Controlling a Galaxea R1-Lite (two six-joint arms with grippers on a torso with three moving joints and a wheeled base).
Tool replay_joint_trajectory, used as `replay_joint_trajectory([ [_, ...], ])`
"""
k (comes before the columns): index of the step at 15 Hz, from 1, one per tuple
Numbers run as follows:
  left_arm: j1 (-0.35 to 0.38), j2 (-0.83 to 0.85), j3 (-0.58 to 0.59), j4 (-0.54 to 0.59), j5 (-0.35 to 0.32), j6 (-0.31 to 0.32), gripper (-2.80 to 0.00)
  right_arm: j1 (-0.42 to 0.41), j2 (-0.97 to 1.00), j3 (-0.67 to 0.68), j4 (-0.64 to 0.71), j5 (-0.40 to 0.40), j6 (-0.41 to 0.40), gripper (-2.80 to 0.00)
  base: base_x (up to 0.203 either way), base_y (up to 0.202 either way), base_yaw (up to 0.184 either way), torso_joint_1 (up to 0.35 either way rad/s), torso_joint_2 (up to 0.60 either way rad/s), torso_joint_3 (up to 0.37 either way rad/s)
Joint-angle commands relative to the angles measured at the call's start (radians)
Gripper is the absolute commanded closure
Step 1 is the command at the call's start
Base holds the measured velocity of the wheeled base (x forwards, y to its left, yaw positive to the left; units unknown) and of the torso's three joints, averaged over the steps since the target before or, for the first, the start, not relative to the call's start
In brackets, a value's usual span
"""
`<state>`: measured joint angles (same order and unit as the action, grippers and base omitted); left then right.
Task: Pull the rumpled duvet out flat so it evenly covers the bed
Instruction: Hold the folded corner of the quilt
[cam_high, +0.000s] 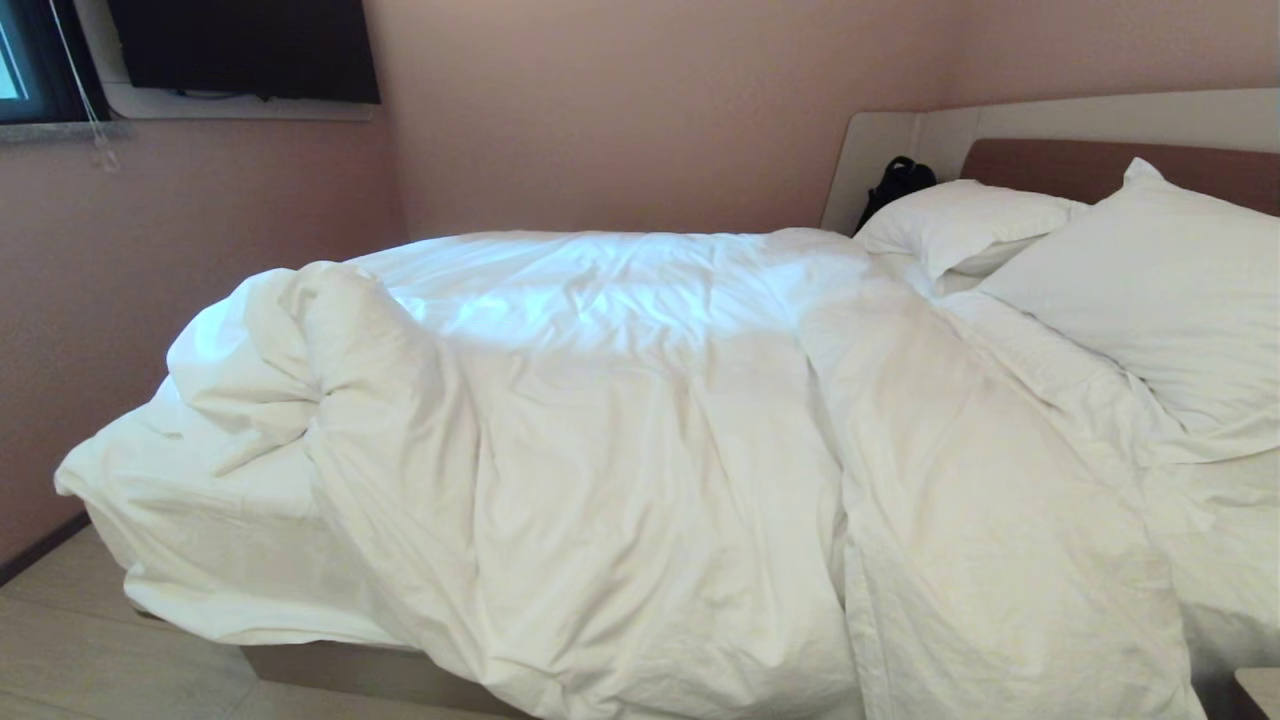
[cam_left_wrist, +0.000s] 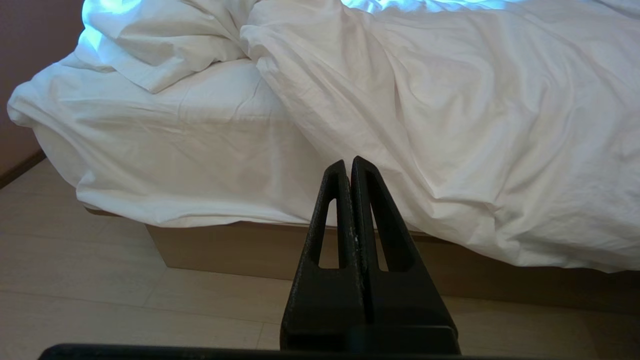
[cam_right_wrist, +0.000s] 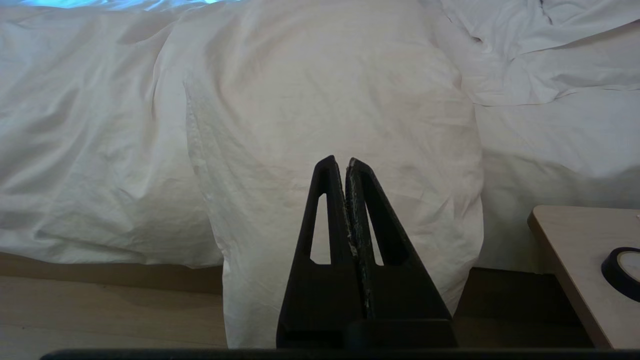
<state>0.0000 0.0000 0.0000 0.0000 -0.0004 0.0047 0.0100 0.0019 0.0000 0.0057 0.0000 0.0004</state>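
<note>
While neither arm shows in the head view, each wrist view shows its own claw held off the near side of the bed (cam_high: 340, 670), over the pale wood floor (cam_left_wrist: 75, 290). The left gripper (cam_left_wrist: 348, 162) has its 2 black fingers pressed together, holding nothing, pointing toward the bed's tan base. The right gripper (cam_right_wrist: 341, 161) is likewise closed and empty, aimed at a fold of the duvet (cam_high: 620, 430) hanging down the bed's side. That white duvet lies rumpled across the bed, bunched up at the foot corner, where the mattress sheet (cam_high: 200, 500) is bare. 2 white pillows (cam_high: 1150, 280) rest at the headboard (cam_high: 1060, 165). A small wooden table (cam_right_wrist: 575, 250) stands beside the bed.
</note>
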Motion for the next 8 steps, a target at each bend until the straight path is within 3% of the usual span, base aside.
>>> replay_joint_trajectory([
  [1,0.0,0.0,0.0,0.0,0.0,0.0,0.0,0.001,0.0,0.0,0.0,0.0,0.0,0.0,0.0,0.0,0.0,0.0,0.0,0.0],
  [8,0.0,0.0,0.0,0.0,0.0,0.0,0.0,0.001,0.0,0.0,0.0,0.0,0.0,0.0,0.0,0.0,0.0,0.0,0.0,0.0],
])
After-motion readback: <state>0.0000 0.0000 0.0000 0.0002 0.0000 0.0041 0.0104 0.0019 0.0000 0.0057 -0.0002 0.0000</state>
